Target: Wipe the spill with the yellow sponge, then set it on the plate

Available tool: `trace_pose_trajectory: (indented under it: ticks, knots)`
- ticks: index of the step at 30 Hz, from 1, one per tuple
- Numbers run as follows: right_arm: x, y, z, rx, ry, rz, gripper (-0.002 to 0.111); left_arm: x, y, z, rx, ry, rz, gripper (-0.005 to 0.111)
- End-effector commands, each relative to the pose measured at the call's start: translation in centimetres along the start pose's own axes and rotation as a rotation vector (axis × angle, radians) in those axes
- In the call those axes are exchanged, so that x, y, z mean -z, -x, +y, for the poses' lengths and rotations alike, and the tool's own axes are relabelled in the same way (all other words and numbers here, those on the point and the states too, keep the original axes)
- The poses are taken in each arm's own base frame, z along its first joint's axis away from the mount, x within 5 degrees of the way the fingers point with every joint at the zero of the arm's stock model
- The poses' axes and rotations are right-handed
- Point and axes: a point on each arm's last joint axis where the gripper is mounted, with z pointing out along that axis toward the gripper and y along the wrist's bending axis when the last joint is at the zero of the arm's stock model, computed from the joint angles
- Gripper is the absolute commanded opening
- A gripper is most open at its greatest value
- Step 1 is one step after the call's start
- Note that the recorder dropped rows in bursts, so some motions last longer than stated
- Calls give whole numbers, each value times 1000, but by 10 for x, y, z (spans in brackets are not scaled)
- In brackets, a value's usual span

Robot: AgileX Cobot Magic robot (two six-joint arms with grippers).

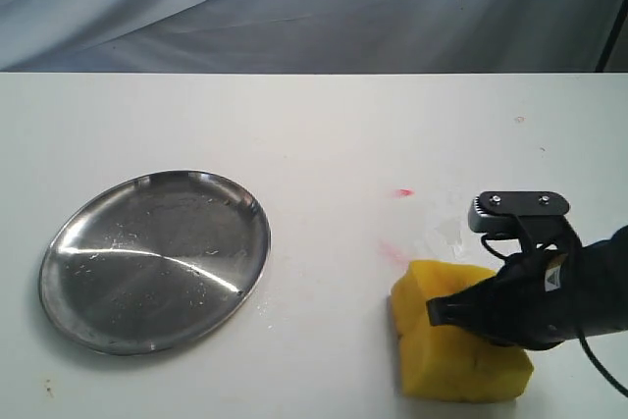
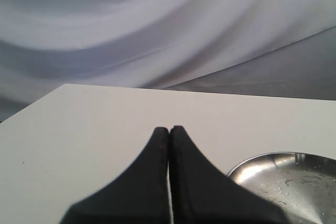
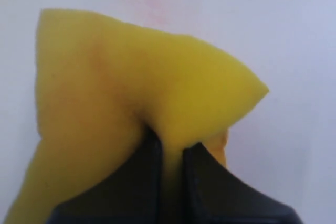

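On white table (image 1: 324, 125): one plate (image 1: 157, 262), one yellow sponge (image 1: 451, 365) clamped in right jaws; left jaws together.

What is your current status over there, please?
Right hand shut on thick yellow foam sponge, pinching its top. Left hand shut, empty. Round stainless-steel plate bare; nothing between it and sponge.

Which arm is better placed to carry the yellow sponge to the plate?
Right. The right gripper pinches the yellow sponge; the left gripper is shut, empty, near the plate.
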Motion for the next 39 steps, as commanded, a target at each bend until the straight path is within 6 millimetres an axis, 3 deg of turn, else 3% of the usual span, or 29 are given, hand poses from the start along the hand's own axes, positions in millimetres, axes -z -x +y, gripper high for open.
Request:
trace_pose_trajectory:
  ticks: [1, 5, 8, 11, 12, 17, 19, 23, 27, 34, 39]
  knots:
    - [2, 12, -25, -115, -41, -91, 0, 0, -1, 0, 0, 3, -1, 0]
    - [6, 30, -53, -266, -73, -211, 0, 0, -1, 0, 0, 3, -1, 0]
    - [5, 46, -66, -286, -101, -229, 0, 0, -1, 0, 0, 3, -1, 0]
    - [-11, 72, -70, -289, -112, -206, 0, 0, -1, 0, 0, 3, -1, 0]
    - [-25, 83, -71, -288, -116, -178, 0, 0, -1, 0, 0, 3, -1, 0]
    - [-67, 122, -55, -235, -111, -57, 0, 0, -1, 0, 0, 3, -1, 0]
    - [-79, 125, -31, -119, -96, 23, 0, 0, -1, 0, 0, 3, -1, 0]
    - [-80, 108, 10, 3, -68, 101, 0, 0, -1, 0, 0, 3, -1, 0]
    - [-73, 81, 24, 38, -45, 112, 0, 0, -1, 0, 0, 3, -1, 0]
    - [-56, 26, 6, -10, -48, 105, 0, 0, -1, 0, 0, 3, -1, 0]
    - [-42, 7, -20, -101, -77, 86, 0, 0, -1, 0, 0, 3, -1, 0]
